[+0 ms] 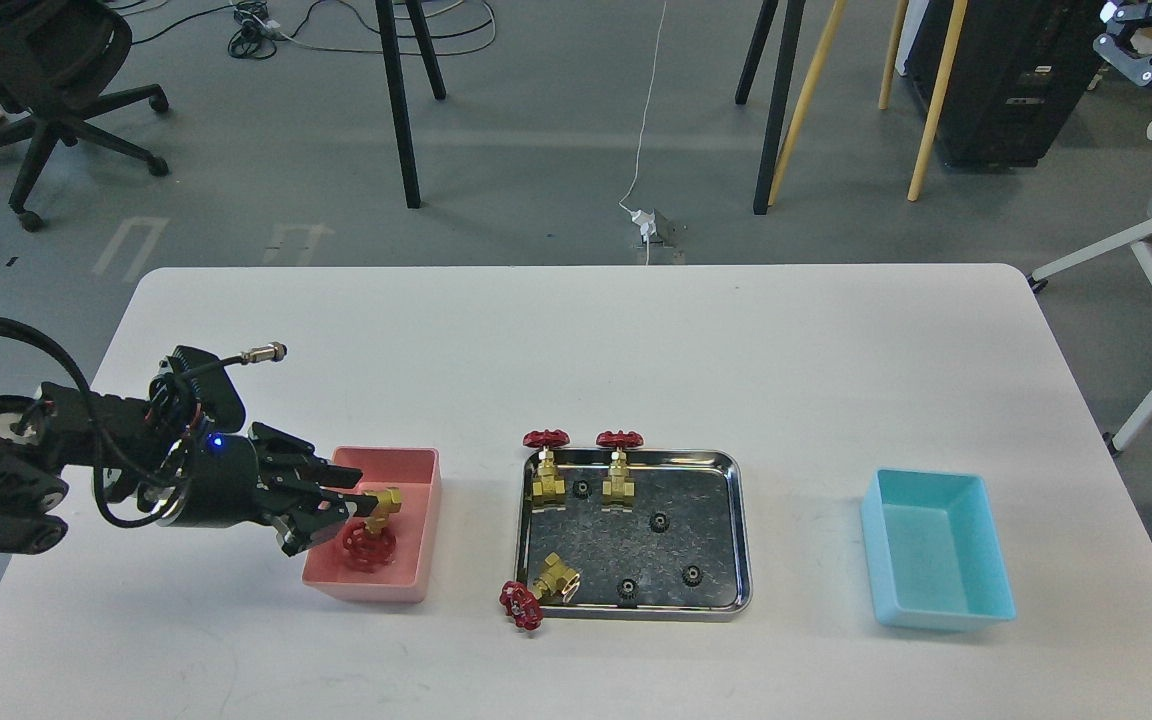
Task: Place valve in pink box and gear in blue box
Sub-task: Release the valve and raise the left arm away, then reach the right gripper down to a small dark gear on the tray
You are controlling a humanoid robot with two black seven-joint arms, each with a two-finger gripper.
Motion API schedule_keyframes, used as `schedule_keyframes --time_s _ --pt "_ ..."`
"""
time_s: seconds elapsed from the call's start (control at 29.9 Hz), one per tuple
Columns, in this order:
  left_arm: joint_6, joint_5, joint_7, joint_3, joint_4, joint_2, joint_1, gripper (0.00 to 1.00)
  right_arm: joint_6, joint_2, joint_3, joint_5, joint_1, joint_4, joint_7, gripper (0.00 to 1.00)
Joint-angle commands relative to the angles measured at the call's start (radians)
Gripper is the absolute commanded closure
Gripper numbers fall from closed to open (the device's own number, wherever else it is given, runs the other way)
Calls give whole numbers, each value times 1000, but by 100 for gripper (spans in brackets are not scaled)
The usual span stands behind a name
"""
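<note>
while the left gripper (368,510) reaches over the pink box (406,470) near the table's (576,340) left front edge, its jaws pinch the valve (374,528) inside; the blue box (936,545) sits near the right edge. no writing is readable.

The left arm (86,450) is matte black, built of chunky cylindrical segments, with a small blue light glowing on its round wrist housing. Black cables loop along it, thin red wires show near a ribbed block, and a silver-tipped connector juts from the top. The left gripper (361,505) has black angular fingers.
</note>
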Motion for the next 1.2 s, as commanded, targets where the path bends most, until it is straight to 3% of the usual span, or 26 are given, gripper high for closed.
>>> schedule_keyframes --time_s 0.0,0.07,0.2,0.33,0.5,0.6,0.8,1.04,1.17 --pt "0 0 0 -44 -3 26 -1 38 0 6 -3 -5 -10 8 -4 0" --pt "0 0 0 -68 -3 42 -1 34 0 11 -32 -8 -7 13 -8 0" --pt "0 -5 0 -148 -3 98 -1 27 0 16 -145 -37 13 109 -68 0" --pt "0 -13 0 -323 -11 180 0 24 0 16 -224 -277 77 210 -111 0" --pt "-241 -118 0 -660 -15 294 51 21 0 60 -299 -527 108 298 -110 0" --pt "-344 -246 0 -904 -32 311 124 20 0 100 -411 -629 155 367 -113 0" --pt "-472 -488 0 -1199 -57 205 209 20 0 166 -780 -719 296 566 -113 0" --pt "-481 -636 0 -1429 -51 52 312 19 0 218 -1076 -794 457 736 -134 0" --pt "-478 -636 0 -1504 -46 -10 359 19 0 328 -1210 -818 519 752 -139 0"
